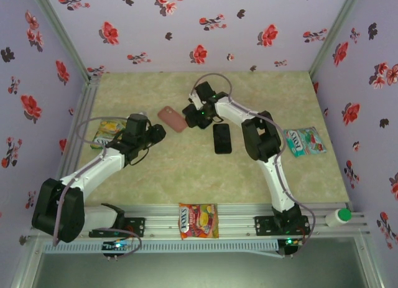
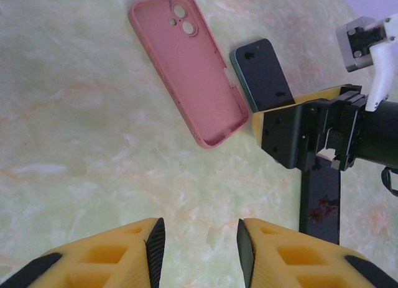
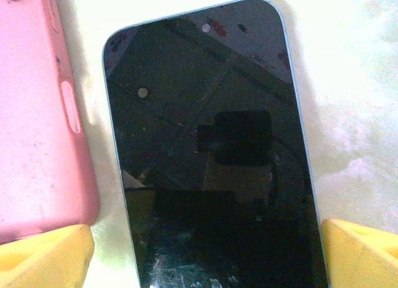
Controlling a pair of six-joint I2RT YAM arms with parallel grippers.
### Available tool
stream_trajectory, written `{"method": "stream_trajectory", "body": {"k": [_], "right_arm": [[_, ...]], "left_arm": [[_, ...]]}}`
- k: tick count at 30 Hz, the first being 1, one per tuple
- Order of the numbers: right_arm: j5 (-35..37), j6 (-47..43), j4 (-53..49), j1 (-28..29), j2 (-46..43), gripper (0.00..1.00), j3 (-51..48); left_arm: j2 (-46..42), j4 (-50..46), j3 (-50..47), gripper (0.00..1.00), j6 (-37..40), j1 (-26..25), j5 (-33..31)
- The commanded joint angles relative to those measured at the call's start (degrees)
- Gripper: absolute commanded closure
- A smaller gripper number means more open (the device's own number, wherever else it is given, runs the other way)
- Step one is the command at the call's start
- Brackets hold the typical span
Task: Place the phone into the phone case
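So the thing that matters: the phone lies flat on the table, screen up, and the pink case lies right beside it on the robot's left, open side up, with a thin strip of table between them. Their long axes run roughly the same way, not perfectly parallel; from above the case looks angled a bit more than the phone. I reckon the coming move is a short shift left, plus a small twist to line the two up.

The right gripper is clearly the one on the job. It sits directly over the phone, jaws spread wide, one yellow finger outside each long edge, straddling the phone across its width. On the case side I can see a gap between finger and phone. The other finger is right at the edge, and I can't tell if it's touching. Nothing is clamped, as far as I can see.

The left gripper hangs over bare table on the near side of the case. Its jaws are partly apart with nothing between them, and it's a bit farther from the phone than the right one.
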Motion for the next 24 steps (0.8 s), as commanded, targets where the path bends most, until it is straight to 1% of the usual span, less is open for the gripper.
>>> {"method": "stream_trajectory", "body": {"k": [1, 6, 8, 16, 24], "right_arm": [[1.7, -1.8, -5.3, 1.3, 0.3, 0.08, -0.6], [4.6, -4.1, -4.9, 1.4, 0.6, 0.13, -0.2], [5.2, -4.8, -4.9, 1.4, 0.6, 0.14, 0.2], [6.6, -7.0, -5.2, 1.4, 1.5, 0.06, 2.9], [5.7, -7.7, -6.5, 1.4, 4.3, 0.04, 6.8]], "left_arm": [[-1.4, 0.7, -0.9, 0.60, -0.9, 0.6, -1.0], [-1.5, 0.6, -0.8, 0.60, -1.0, 0.5, -1.0], [-1.3, 0.6, -0.8, 0.60, -1.0, 0.5, -1.0], [-0.9, 0.5, -0.5, 0.59, -0.8, 0.5, -1.0], [-0.9, 0.2, -0.4, 0.60, -0.7, 0.6, -1.1]]}}
